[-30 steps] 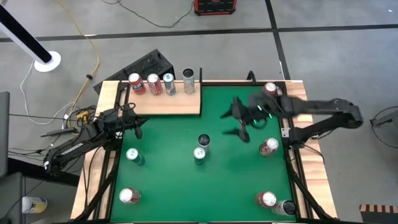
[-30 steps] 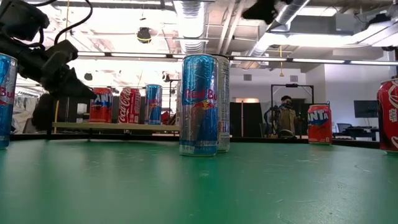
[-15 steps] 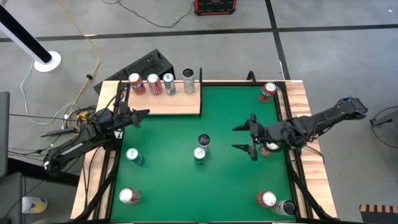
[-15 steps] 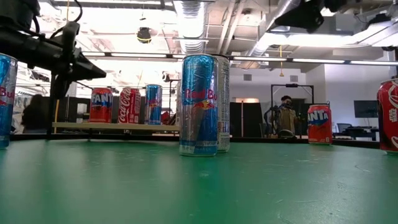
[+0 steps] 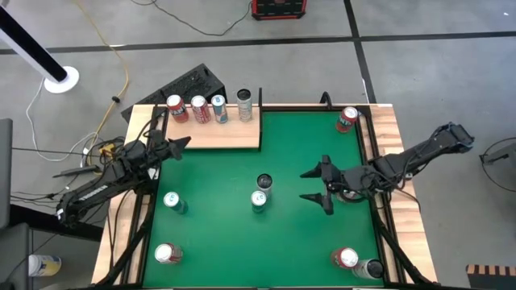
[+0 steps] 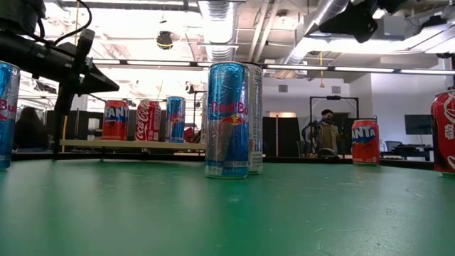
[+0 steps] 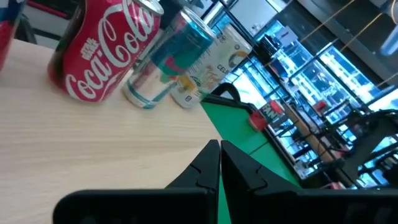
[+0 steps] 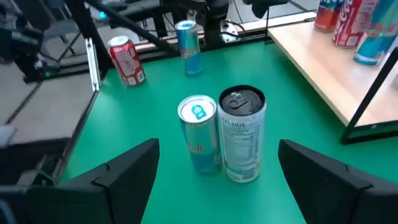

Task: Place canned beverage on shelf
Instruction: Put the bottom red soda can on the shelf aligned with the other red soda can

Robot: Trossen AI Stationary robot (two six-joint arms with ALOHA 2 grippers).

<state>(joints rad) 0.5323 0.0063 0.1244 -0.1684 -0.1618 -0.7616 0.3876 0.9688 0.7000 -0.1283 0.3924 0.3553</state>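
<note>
High view: the green surface [image 5: 226, 234] carries the shelf [image 5: 234, 135], a pale wooden board lying along its far edge toward the left corner, with four cans in a row [image 5: 210, 108] at the board's far side. The left gripper [image 5: 179, 144] hangs at the shelf's left end with its jaws pressed together and nothing between them. The right gripper [image 5: 316, 186] sits over the right half of the surface, jaws spread wide and empty, facing a blue can [image 5: 258, 200] and a dark-topped can [image 5: 264, 182] that stand just beside each other at the middle. Other cans stand near the left edge [image 5: 172, 201], the near left corner [image 5: 166, 254], the near right corner [image 5: 345, 258] and the far right corner [image 5: 347, 118]. Low view: the blue can [image 6: 227, 119] stands upright in front, the silver-sided can [image 6: 255, 117] directly behind it and touching or nearly so; the shelf [image 6: 128, 145] appears as a thin raised board with an orange, a red and a blue can on it. Left wrist view: the closed jaws hover above the shelf [image 7: 93, 149], near a red cola can [image 7: 102, 53] and two further cans beside it. Right wrist view: the two wide fingers [image 8: 127, 171] frame the central pair, the blue can [image 8: 200, 132] and the dark-topped can [image 8: 242, 132]; the shelf [image 8: 323, 68] lies well apart beyond them.
</note>
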